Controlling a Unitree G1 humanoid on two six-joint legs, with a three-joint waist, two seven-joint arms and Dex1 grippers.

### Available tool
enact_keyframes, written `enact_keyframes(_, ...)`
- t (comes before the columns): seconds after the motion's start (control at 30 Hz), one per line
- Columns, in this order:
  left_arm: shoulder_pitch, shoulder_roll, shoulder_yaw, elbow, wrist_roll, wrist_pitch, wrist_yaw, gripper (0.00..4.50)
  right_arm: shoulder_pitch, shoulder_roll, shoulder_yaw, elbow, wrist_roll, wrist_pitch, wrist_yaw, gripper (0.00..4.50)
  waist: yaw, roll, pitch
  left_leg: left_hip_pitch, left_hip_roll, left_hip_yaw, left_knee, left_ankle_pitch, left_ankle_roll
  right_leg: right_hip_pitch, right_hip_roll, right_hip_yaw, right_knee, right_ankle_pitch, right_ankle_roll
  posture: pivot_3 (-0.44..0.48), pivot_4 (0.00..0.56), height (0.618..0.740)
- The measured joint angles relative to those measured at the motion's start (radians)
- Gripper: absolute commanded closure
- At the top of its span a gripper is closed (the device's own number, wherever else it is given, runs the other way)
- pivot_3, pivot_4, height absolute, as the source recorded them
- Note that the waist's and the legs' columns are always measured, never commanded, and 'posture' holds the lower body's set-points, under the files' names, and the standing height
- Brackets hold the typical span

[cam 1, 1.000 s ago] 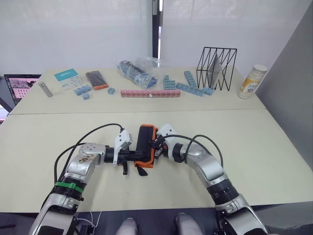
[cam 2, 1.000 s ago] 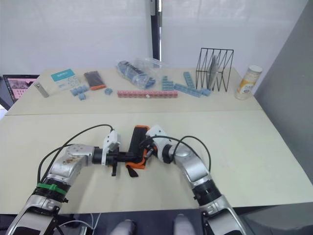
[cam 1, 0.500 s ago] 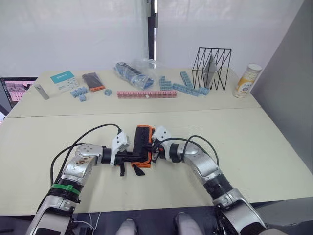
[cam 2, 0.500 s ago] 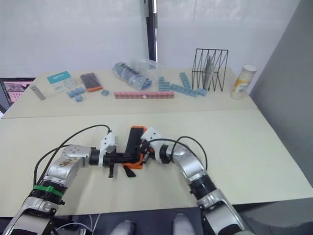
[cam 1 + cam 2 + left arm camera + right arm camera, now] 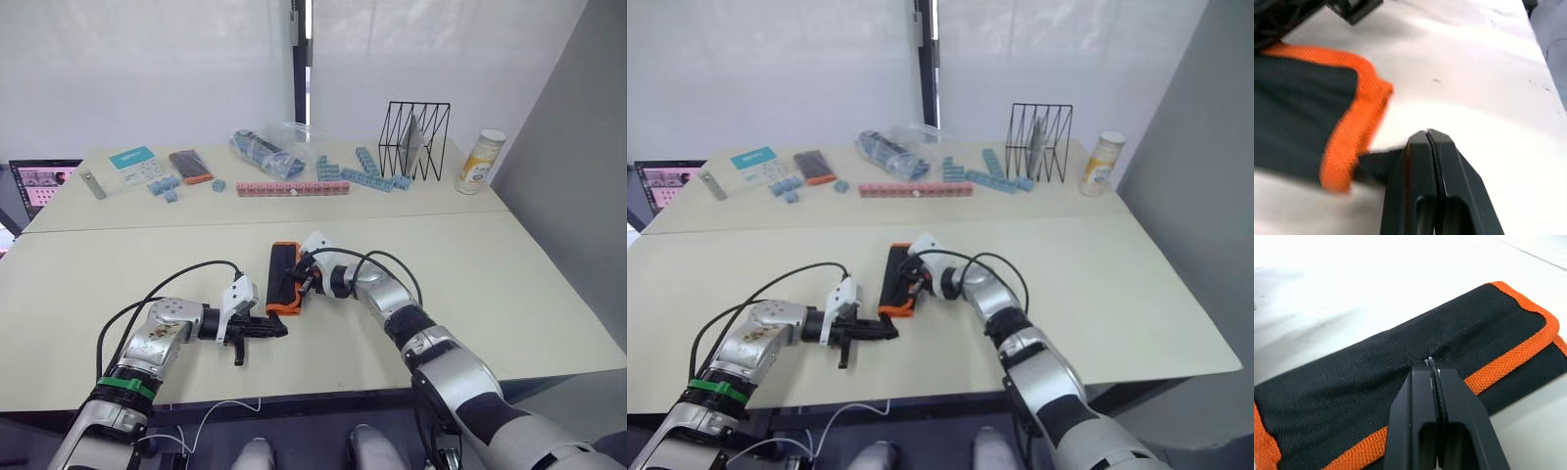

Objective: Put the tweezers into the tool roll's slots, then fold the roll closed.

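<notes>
Both jaws read as pressed together, fingers touching tip to tip. Left eye view: we see the black fabric tool roll with orange edging point(image 5: 284, 279) lying folded shut on the pale beige table point(image 5: 509, 284), near the front middle. Right gripper point(image 5: 303, 282) sits at the roll's right edge, fingertips on the fabric. Left gripper point(image 5: 277, 329) lies low on the table just in front of the roll's near orange end. At the far side we note a pink block strip point(image 5: 292, 187), blue blocks point(image 5: 372, 174), a clear plastic bag point(image 5: 269, 149), a black wire rack point(image 5: 415, 140), a yellow-labelled can point(image 5: 472, 163), a small black-and-orange flat case point(image 5: 190, 164), a teal card point(image 5: 133, 157).

Right eye view: same layout; the roll point(image 5: 896, 278) lies between the two grippers, the left gripper point(image 5: 887, 333) just short of its near end.

Left wrist view: left fingers point(image 5: 1418, 161) closed on each other, nothing between them that we can make out; a black strap end shows just beside the tips, by the roll's orange corner point(image 5: 1352, 142). Whether it is pinched, we cannot tell.

Right wrist view: right fingers point(image 5: 1422, 391) closed, tips resting on the roll's black top flap point(image 5: 1376, 367), puckering the cloth. Tweezers and slots are hidden inside the fold.
</notes>
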Motion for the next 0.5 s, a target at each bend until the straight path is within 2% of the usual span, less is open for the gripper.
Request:
enact_keyframes(0.13, 0.000, 0.000, 0.003, -0.001, 0.000, 0.000, 0.001, 4.48, -0.036, 0.009, -0.033, 0.060, -0.003, -0.021, -0.009, 4.50, 0.001, 0.000, 0.000, -0.002, 0.000, 0.000, -0.001, 0.007, 0.011, 0.003, 0.001, 0.000, 0.003, 0.001, 0.001, 0.000, 0.150, 0.728)
enact_keyframes(0.27, 0.002, 0.000, 0.005, -0.008, -0.003, 0.000, 0.000, 4.48, -0.038, 0.009, -0.054, 0.062, -0.006, -0.033, -0.003, 4.50, 0.001, 0.001, 0.000, -0.003, 0.000, 0.001, -0.001, 0.008, 0.012, 0.004, 0.001, 0.001, 0.006, 0.006, 0.002, 0.000, 0.150, 0.728)
enact_keyframes(0.33, 0.012, 0.000, 0.013, -0.024, -0.008, 0.003, -0.002, 4.48, -0.037, 0.007, -0.058, 0.049, -0.011, -0.033, 0.011, 4.50, 0.000, 0.001, 0.001, -0.004, -0.001, 0.001, -0.001, 0.017, 0.023, 0.004, 0.002, 0.001, 0.006, 0.015, 0.000, 0.000, 0.150, 0.728)
enact_keyframes(0.43, 0.024, -0.001, 0.045, -0.066, -0.067, 0.053, -0.018, 4.48, -0.034, 0.002, -0.066, 0.013, -0.012, -0.022, 0.021, 4.50, -0.001, 0.002, 0.001, -0.015, 0.000, 0.001, -0.003, 0.025, 0.030, -0.006, 0.003, 0.001, 0.007, 0.019, 0.000, 0.000, 0.150, 0.728)
enact_keyframes(0.5, 0.021, -0.004, 0.089, -0.102, -0.141, 0.113, -0.033, 4.48, -0.023, -0.003, -0.068, -0.017, -0.012, -0.015, 0.031, 4.50, -0.002, 0.002, 0.001, -0.019, 0.001, 0.001, -0.006, 0.034, 0.032, -0.009, 0.004, 0.002, 0.007, 0.027, 0.009, 0.000, 0.150, 0.728)
